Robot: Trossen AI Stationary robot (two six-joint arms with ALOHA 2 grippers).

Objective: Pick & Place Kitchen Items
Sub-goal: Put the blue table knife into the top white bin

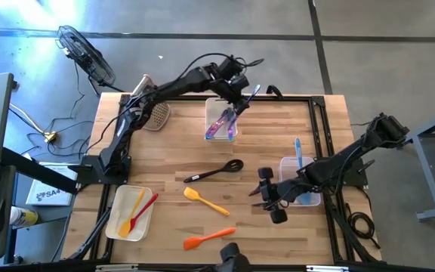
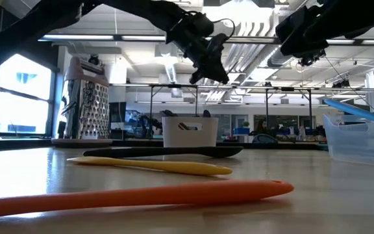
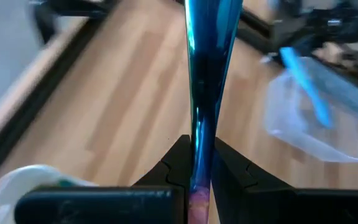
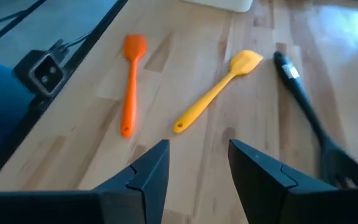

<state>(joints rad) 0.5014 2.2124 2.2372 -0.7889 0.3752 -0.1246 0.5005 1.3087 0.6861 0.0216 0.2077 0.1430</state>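
My left gripper (image 1: 238, 97) is up over the table's far middle, shut on a shiny blue-purple utensil (image 1: 252, 92) above a clear bin (image 1: 221, 121) that holds purple items. My right gripper (image 1: 261, 195) hovers open at the near right with nothing between its fingers (image 4: 197, 165). On the wood lie a black spoon (image 1: 214, 171), a yellow spatula (image 1: 204, 199) and an orange spatula (image 1: 208, 239). A yellow and a red utensil lie in a white tray (image 1: 118, 227). A blue utensil (image 1: 297, 153) stands slanted in a second clear bin (image 1: 308, 198). My left gripper pinches the blue-purple utensil's slim handle (image 3: 202, 134) between its two fingers (image 3: 179, 158). The utensil runs along the fingers and sticks out past their tips, widening away from them; its pinkish end (image 3: 197, 202) shows back between them. It is lifted clear, above the bin.
A box grater (image 1: 155, 113) stands at the far left of the table. Black rails (image 1: 319, 132) frame the tabletop. A fan (image 1: 87, 54) and cables lie beyond the far left corner. The black spoon and the yellow and orange spatulas lie between the bins and the tray.
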